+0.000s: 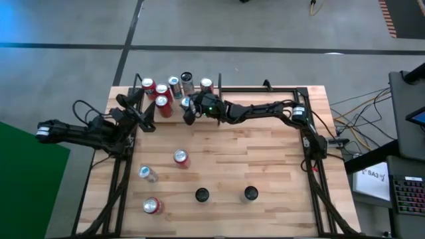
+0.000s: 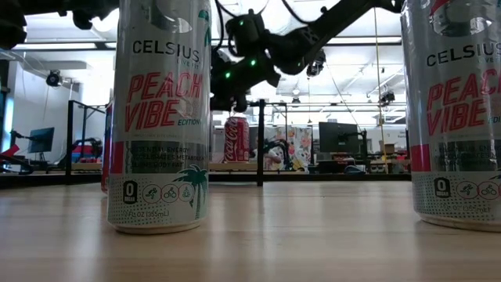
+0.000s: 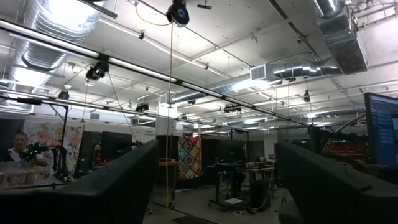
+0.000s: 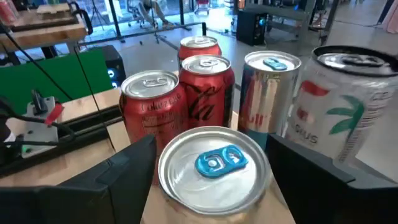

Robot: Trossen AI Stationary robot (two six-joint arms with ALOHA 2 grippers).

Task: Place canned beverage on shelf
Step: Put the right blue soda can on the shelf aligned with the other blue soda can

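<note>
Your right gripper (image 4: 211, 180), jaws apart, straddles the blue-tabbed can (image 4: 214, 165) to release it upright beside the shelf's (image 1: 252, 88) Coca-Cola cans (image 4: 152, 102).

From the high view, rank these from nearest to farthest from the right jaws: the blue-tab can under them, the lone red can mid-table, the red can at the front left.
1. Blue-tab can, under the right jaws.
2. Mid-table red can.
3. Front-left red can.

floor (image 1: 265, 40): grey concrete; ceiling (image 3: 249, 37): exposed ducts; strip lights
</note>
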